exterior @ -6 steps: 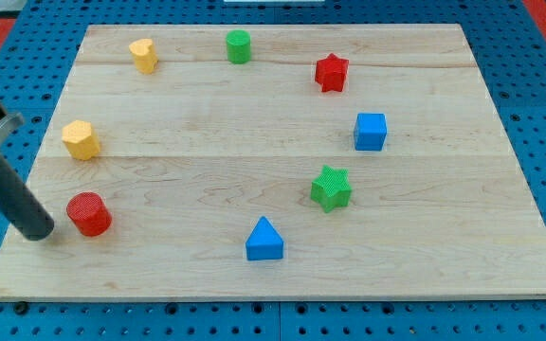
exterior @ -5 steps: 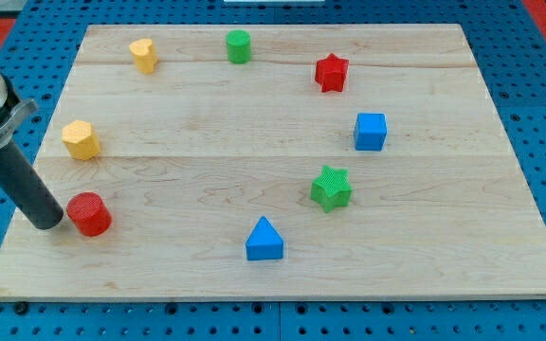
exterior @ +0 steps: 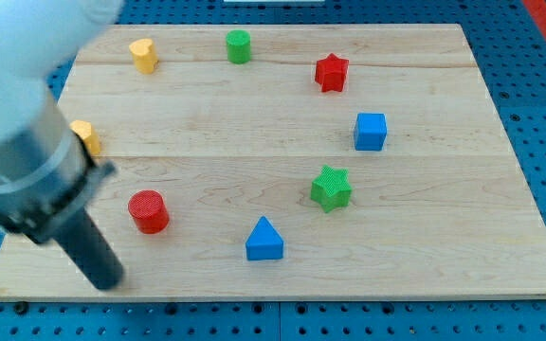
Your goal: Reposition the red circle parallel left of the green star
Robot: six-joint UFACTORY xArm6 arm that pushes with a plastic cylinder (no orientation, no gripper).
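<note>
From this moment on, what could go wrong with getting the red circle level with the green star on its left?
My tip sits below and left of the red circle, apart from it. A push from there would probably drive it toward the view's top right, off the green star's row. The blue triangle lies low between the two and could be clipped on a low approach. The arm also hides part of the yellow block.

The red circle block [exterior: 148,210] is now shifted toward the view's right, and my tip [exterior: 105,279] is moved below-left of it.
</note>
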